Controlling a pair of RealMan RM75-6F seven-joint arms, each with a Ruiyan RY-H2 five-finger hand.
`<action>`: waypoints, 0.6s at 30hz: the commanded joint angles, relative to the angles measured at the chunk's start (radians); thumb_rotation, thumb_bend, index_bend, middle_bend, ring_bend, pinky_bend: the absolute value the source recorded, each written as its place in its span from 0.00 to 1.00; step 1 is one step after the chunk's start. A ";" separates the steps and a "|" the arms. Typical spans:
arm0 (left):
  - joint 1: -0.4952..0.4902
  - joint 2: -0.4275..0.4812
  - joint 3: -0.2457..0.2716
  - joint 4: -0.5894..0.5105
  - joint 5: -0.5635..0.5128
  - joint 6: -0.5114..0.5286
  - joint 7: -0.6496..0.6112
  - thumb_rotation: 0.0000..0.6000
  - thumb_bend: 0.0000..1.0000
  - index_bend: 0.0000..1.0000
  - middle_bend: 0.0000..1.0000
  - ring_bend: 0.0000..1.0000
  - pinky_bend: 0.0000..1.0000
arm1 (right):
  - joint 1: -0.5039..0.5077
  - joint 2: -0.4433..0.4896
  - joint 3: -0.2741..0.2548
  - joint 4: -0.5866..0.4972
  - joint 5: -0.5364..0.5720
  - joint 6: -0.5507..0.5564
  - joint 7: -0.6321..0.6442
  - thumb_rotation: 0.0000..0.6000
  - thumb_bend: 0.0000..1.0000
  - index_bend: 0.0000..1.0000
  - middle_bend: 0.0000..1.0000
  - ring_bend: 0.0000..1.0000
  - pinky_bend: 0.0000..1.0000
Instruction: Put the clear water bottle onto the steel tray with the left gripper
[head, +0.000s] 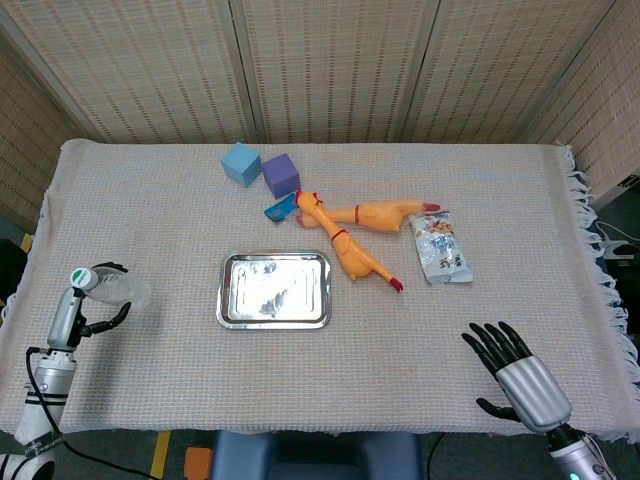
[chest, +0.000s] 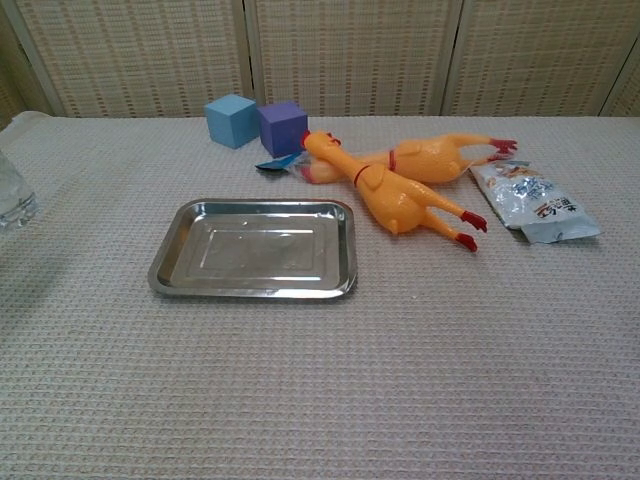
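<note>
The clear water bottle (head: 122, 292), with a green cap, is held by my left hand (head: 103, 312) above the table's left side, well left of the steel tray (head: 273, 290). Dark fingers wrap its body. The chest view catches only the bottle's base (chest: 14, 196) at the left edge, with the tray (chest: 253, 248) empty in the middle. My right hand (head: 518, 372) hovers at the front right with its fingers spread and nothing in it.
Behind the tray stand a blue cube (head: 241, 163) and a purple cube (head: 281, 174). Two yellow rubber chickens (head: 352, 252) (head: 386, 213) lie right of the tray, beside a small blue item (head: 281, 208). A snack packet (head: 441, 246) lies further right.
</note>
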 joint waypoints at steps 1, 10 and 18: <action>0.028 0.070 0.120 -0.219 0.198 0.065 -0.104 1.00 0.42 0.24 0.27 0.11 0.28 | -0.005 -0.005 0.000 0.001 -0.002 0.005 -0.013 0.91 0.09 0.00 0.00 0.00 0.00; -0.023 0.002 0.088 -0.276 0.215 0.048 0.136 1.00 0.42 0.22 0.25 0.10 0.27 | -0.005 0.014 0.003 0.001 0.001 0.018 0.021 0.91 0.09 0.00 0.00 0.00 0.00; -0.098 -0.022 -0.024 -0.173 0.058 -0.068 0.104 1.00 0.42 0.22 0.26 0.10 0.27 | -0.002 0.003 0.001 0.005 -0.009 0.011 0.013 0.91 0.09 0.00 0.00 0.00 0.00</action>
